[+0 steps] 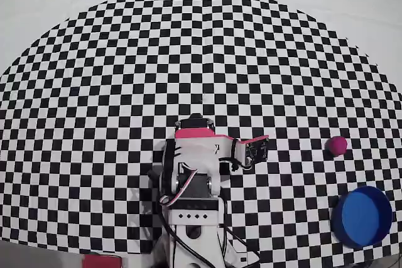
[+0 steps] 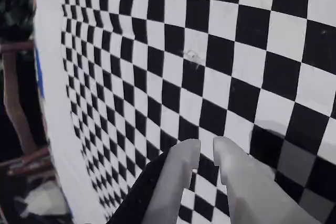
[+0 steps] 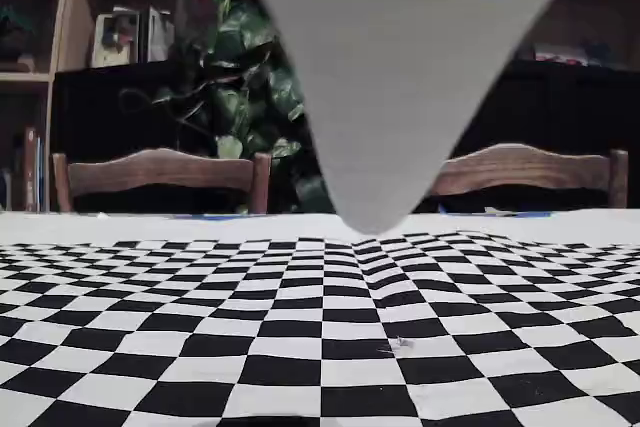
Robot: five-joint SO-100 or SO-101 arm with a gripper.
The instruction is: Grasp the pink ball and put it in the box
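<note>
In the overhead view the pink ball (image 1: 337, 145) lies on the checkered cloth at the right, clear of everything. The round blue box (image 1: 362, 216) stands near the lower right corner, below the ball. My gripper (image 1: 262, 147) points toward the top of the picture from the white and pink arm (image 1: 195, 161) and is well left of the ball. The wrist view shows my gripper (image 2: 206, 148) with its two pale fingers (image 2: 178, 182) almost together, a thin slit between the tips and nothing held. Neither ball nor box shows in the wrist or fixed view.
The checkered cloth (image 1: 188, 48) ends in a curved edge on a white tabletop. In the fixed view a blurred grey part (image 3: 400, 77) hangs from the top. Two wooden chairs (image 3: 160, 172) and a plant (image 3: 235, 97) stand beyond the far edge.
</note>
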